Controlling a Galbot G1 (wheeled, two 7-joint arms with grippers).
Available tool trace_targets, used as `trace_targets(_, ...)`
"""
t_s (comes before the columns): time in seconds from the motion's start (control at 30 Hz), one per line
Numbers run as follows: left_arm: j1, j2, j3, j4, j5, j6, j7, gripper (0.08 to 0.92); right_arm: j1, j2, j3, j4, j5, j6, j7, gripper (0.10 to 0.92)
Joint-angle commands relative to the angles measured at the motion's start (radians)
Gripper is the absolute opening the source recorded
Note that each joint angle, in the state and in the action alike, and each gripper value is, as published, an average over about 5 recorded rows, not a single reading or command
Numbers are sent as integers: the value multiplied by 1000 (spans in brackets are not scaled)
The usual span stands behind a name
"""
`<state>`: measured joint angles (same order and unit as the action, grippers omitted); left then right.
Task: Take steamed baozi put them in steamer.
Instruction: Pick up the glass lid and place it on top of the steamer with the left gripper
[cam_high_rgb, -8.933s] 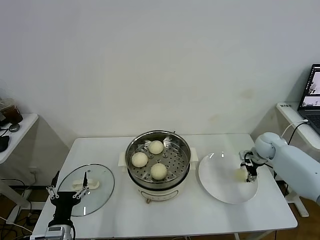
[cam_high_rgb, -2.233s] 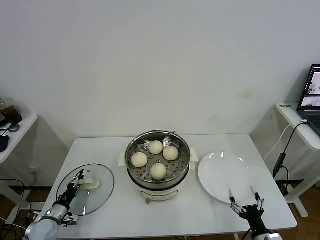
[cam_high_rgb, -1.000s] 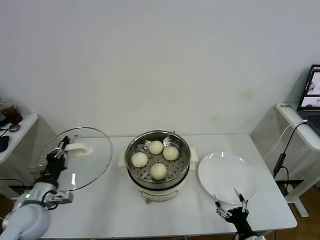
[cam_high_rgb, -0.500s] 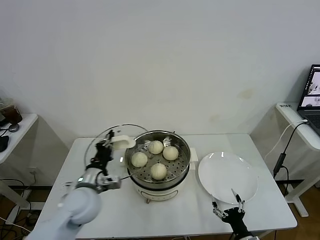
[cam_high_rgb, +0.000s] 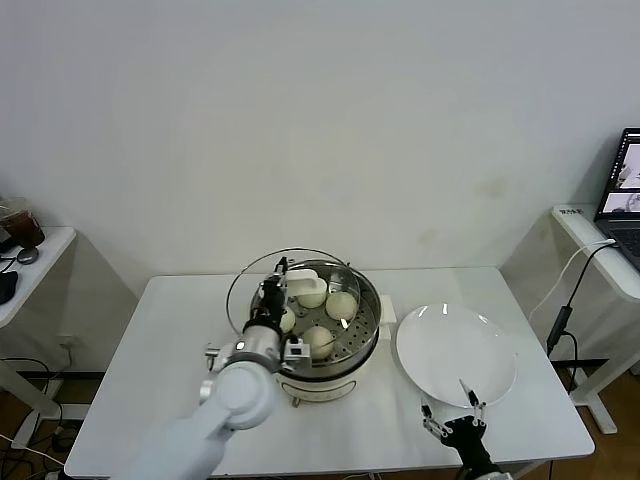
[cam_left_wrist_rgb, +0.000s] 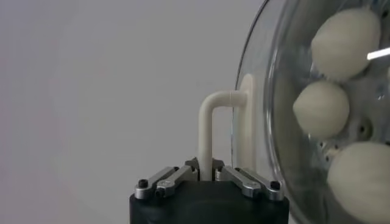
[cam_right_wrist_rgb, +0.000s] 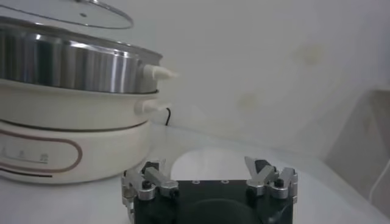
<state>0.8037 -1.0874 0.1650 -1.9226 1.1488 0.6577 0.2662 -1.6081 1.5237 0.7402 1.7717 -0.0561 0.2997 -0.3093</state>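
Observation:
The steamer (cam_high_rgb: 315, 335) stands mid-table, a steel pot on a cream base, with several cream-white baozi (cam_high_rgb: 341, 305) on its perforated tray. My left gripper (cam_high_rgb: 272, 292) is shut on the white handle (cam_high_rgb: 302, 282) of the round glass lid (cam_high_rgb: 250, 285) and holds it tilted above the steamer's left side. In the left wrist view the gripper (cam_left_wrist_rgb: 205, 171) clamps the handle (cam_left_wrist_rgb: 210, 128), and baozi (cam_left_wrist_rgb: 320, 109) show through the glass. My right gripper (cam_high_rgb: 452, 418) is open and empty near the table's front edge, below the plate. It also shows in the right wrist view (cam_right_wrist_rgb: 210, 176).
A flat white plate (cam_high_rgb: 455, 355) lies right of the steamer with nothing on it. In the right wrist view the steamer (cam_right_wrist_rgb: 73, 61) is close on one side and the plate (cam_right_wrist_rgb: 225, 159) lies just ahead. A side table with a laptop (cam_high_rgb: 625, 190) stands at far right.
My left arm has carried the glass lid from the table's left side rightward to above the steamer. The right gripper has moved from over the plate to near the front edge.

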Motion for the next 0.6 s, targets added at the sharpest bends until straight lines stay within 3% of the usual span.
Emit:
trace_targets(0.03,-67,-120,91,115,126,31,35,174,2,1,-3,-10,-10,4,0,823)
trace_targets(0.6,-27,-144,68,134,136,26,20,174,1,-3,-7,-16,-13,7,-3,823)
